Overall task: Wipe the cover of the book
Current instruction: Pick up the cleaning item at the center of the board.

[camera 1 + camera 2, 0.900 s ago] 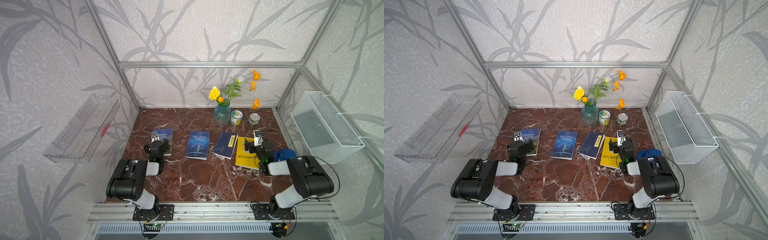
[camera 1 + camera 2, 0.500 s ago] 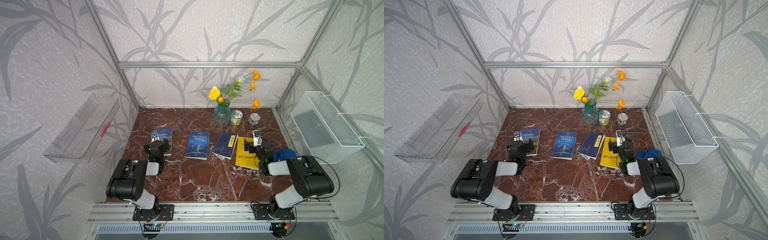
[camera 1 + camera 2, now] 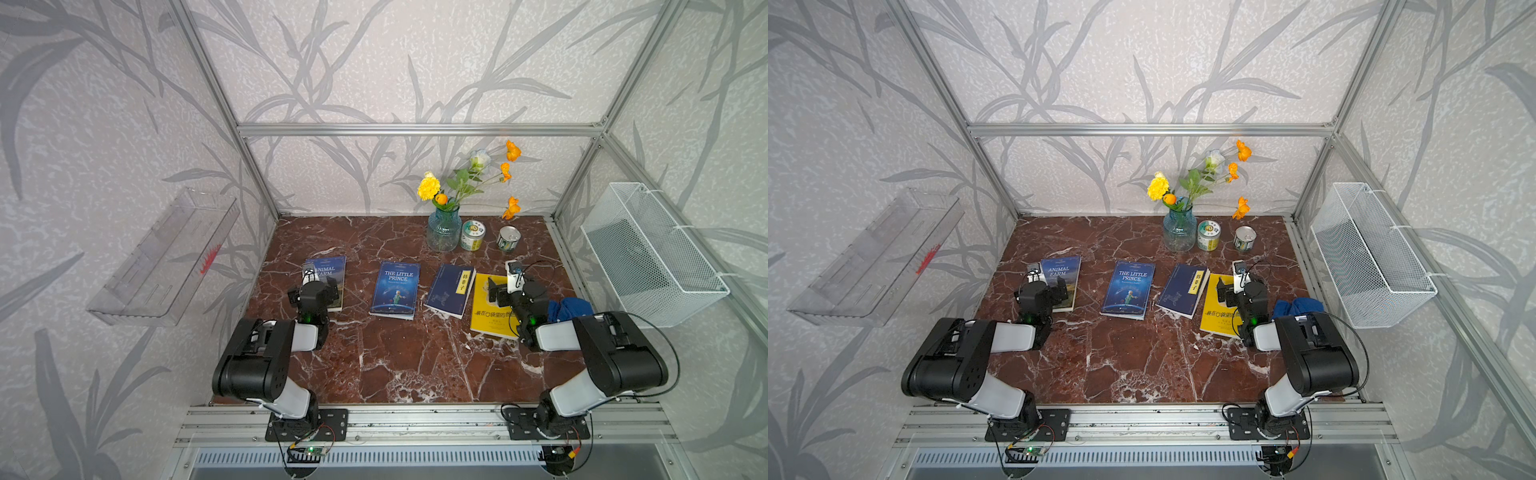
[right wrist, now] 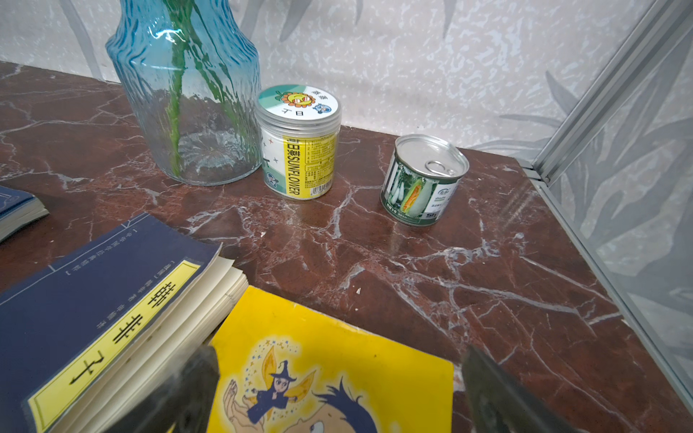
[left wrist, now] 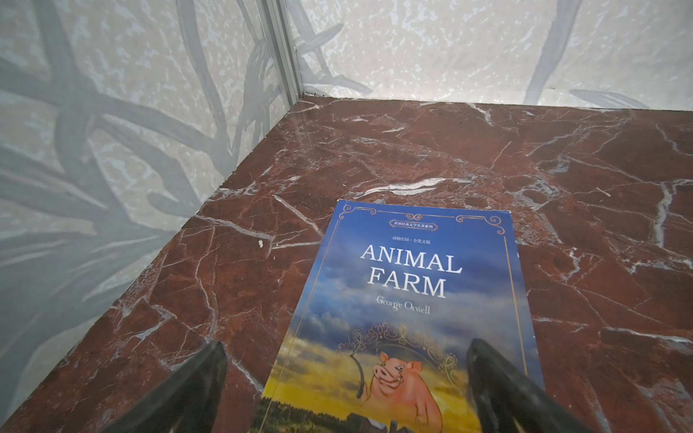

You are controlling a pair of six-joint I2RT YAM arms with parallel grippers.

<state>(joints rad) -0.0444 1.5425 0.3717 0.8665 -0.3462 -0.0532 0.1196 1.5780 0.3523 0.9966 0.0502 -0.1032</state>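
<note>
Several books lie flat in a row in both top views: "Animal Farm" (image 3: 330, 272), "The Little Prince" (image 3: 397, 289), a dark blue book (image 3: 451, 289) and a yellow book (image 3: 486, 307). A crumpled blue cloth (image 3: 569, 309) lies on the table to the right of the yellow book, partly behind my right arm. My left gripper (image 5: 345, 346) hangs open and empty over the near end of "Animal Farm" (image 5: 408, 277). My right gripper (image 4: 339, 352) is open and empty above the yellow book (image 4: 375, 348), whose left edge lies beside the dark blue book (image 4: 93, 300).
A blue glass vase (image 4: 187, 93) with flowers, a sunflower jar (image 4: 300, 142) and a small tin (image 4: 423, 180) stand at the back right. A white wire basket (image 3: 652, 257) hangs on the right wall and a clear tray (image 3: 166, 257) on the left wall.
</note>
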